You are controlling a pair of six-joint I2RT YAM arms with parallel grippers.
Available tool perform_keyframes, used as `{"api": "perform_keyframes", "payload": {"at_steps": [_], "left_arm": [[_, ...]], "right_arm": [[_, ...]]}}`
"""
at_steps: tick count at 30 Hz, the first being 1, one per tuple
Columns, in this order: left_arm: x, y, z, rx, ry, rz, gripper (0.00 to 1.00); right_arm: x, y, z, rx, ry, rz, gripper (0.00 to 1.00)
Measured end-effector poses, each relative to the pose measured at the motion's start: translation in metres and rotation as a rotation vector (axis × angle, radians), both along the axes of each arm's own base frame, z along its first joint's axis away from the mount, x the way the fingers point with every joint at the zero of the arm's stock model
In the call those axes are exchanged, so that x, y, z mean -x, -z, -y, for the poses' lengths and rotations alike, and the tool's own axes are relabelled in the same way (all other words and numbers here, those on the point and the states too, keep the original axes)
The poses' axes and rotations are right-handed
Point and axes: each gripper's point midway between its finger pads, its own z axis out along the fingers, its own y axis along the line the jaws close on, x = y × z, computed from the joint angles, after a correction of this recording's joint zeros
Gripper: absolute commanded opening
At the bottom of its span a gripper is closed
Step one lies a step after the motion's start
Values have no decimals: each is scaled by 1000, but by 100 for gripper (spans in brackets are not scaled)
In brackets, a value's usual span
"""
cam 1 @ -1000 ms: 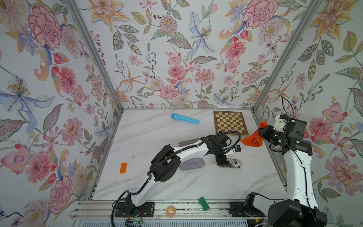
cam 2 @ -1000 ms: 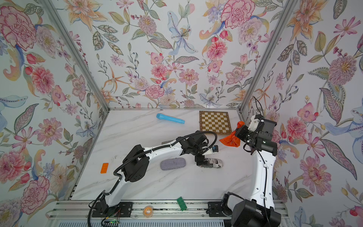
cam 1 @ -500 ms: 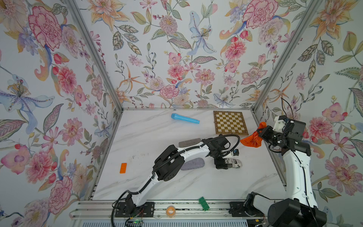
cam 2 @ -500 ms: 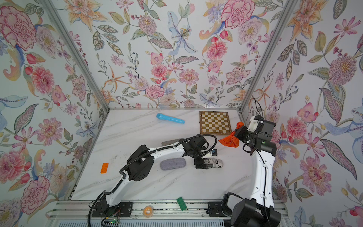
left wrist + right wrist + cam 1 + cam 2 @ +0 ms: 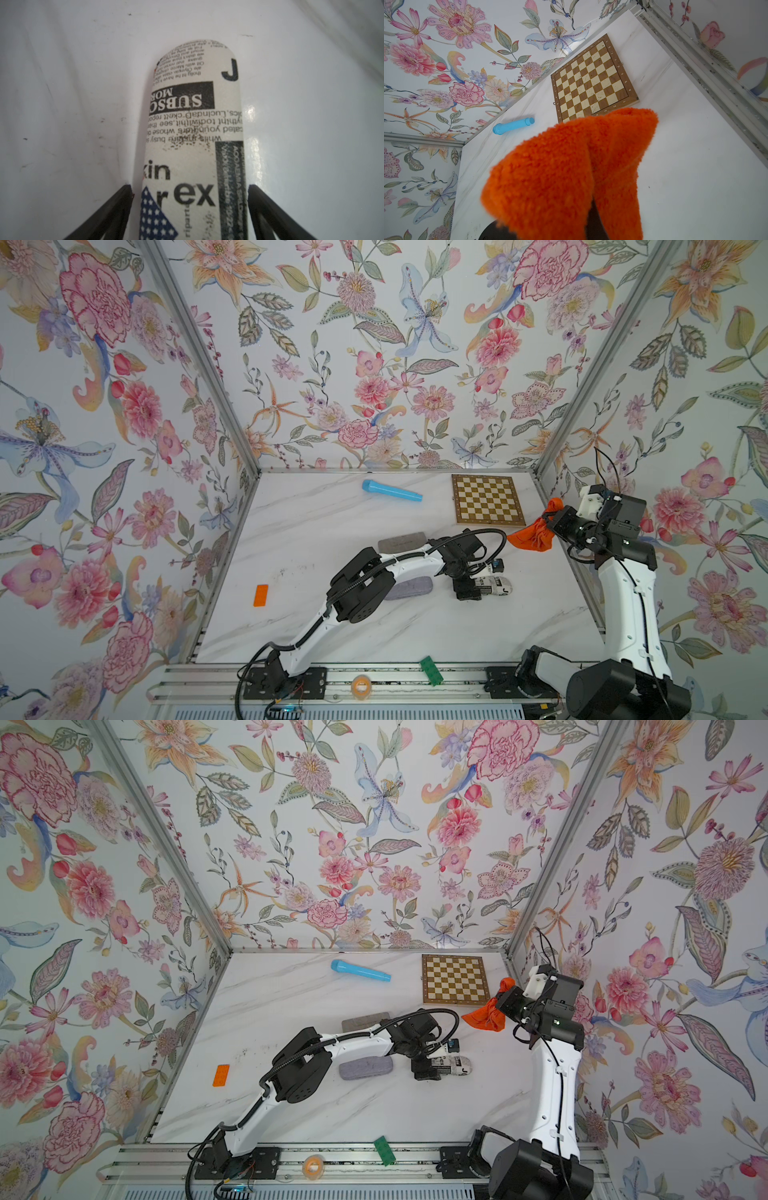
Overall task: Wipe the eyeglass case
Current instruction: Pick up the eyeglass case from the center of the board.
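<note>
**Left fingers narrowing on the case, cloth held back**

Right of the table's middle, nearer its front edge, the left gripper has drawn its fingers in from a wider spread. They now straddle the newsprint eyeglass case, with a sliver of surface showing on one side, so it is not yet clamped, probably a steadying hold before wiping. Further back, by the right edge, the right gripper stays clenched on the orange cloth, lifted beside the chessboard.

White marble tabletop. At back: blue tube, chessboard well apart. Mid-table: grey flat case, grey oval case, newsprint eyeglass case lying flat near latter. Toward left edge: orange block.
</note>
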Motion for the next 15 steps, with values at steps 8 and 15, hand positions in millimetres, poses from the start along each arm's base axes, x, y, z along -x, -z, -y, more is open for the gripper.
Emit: {"api": "perform_keyframes", "payload": {"at_steps": [8, 15], "left_arm": [[-1, -1, 2, 39, -39, 45, 48], [-1, -13, -26, 29, -119, 89, 40]], "right_arm": [[1, 1, -2, -12, 0, 1, 0], [6, -6, -7, -16, -13, 26, 0]]}}
